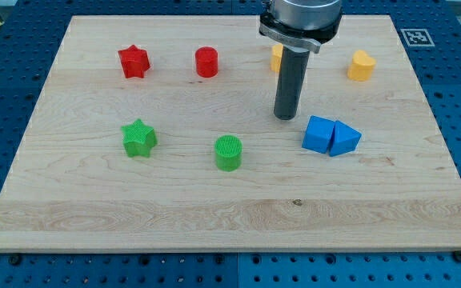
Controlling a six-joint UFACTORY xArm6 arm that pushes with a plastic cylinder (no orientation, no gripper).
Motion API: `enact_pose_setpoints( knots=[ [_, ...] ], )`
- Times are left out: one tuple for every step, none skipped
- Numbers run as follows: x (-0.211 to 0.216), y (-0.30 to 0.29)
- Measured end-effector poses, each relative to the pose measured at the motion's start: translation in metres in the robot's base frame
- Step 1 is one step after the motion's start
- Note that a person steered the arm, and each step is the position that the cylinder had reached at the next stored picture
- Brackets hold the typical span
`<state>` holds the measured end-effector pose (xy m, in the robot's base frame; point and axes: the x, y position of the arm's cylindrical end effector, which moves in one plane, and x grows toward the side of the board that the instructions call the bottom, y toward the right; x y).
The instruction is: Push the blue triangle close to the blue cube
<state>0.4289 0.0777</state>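
Observation:
The blue cube [318, 134] lies right of the board's middle. The blue triangle [345, 138] sits directly at its right side, touching it. My tip [285, 117] stands on the board just up and to the left of the blue cube, a small gap away from it. The rod rises from there to the arm's head at the view's top.
A red star [134, 62] and a red cylinder [206, 62] lie at the upper left. A green star [139, 138] and a green cylinder [229, 152] lie lower left. A yellow block [277, 58] is partly hidden behind the rod. A yellow heart-like block [361, 66] is upper right.

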Motion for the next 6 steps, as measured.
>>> enact_pose_setpoints(
  knots=[
    [0.000, 0.010],
    [0.004, 0.024],
    [0.027, 0.026],
    [0.037, 0.026],
    [0.020, 0.006],
    [0.050, -0.020]
  ],
)
